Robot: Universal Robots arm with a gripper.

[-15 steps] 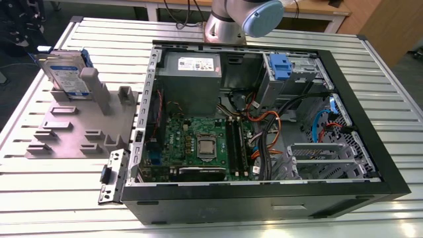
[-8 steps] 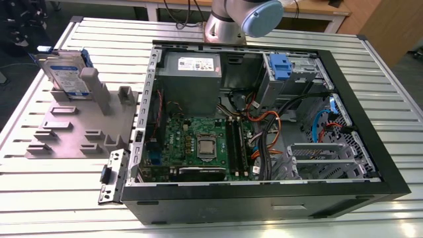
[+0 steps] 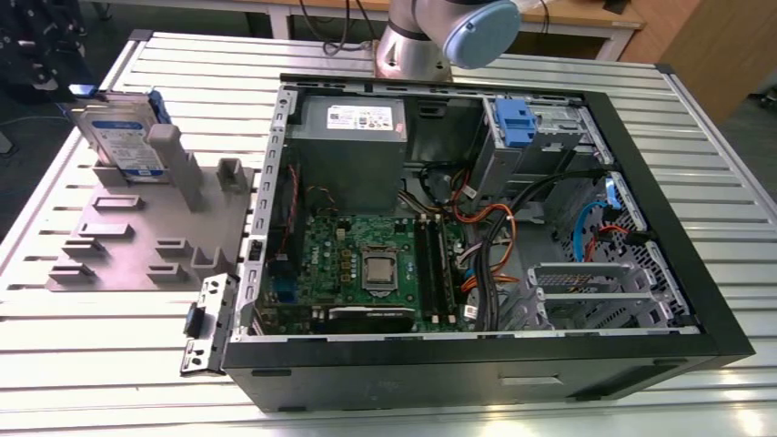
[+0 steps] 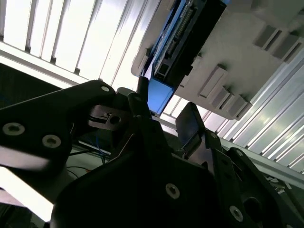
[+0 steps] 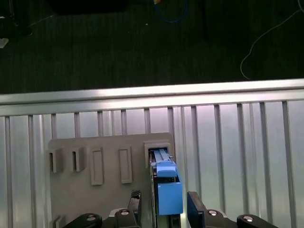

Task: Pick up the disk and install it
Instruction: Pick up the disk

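Observation:
The disk (image 3: 122,137) stands on edge in a slot of the grey holder (image 3: 134,237) on the table, at the exterior view's left. Its label faces the camera and blue plastic runs along its edges. In the first wrist view I look down on the disk's blue frame (image 5: 167,190), and my gripper (image 5: 164,205) is open above it. One black finger (image 5: 136,202) stands on each side, a little apart from the frame. In the second wrist view the frame's blue end (image 4: 159,95) lies just beyond the open gripper (image 4: 164,116).
An open computer case (image 3: 680,273) lies on the slatted metal table (image 3: 716,137), with a motherboard, cables, a grey power supply box (image 3: 349,137) and a blue latch (image 3: 516,123) at a drive bay. The holder (image 5: 95,190) has several other slots. The table edge (image 5: 152,92) runs just beyond the holder.

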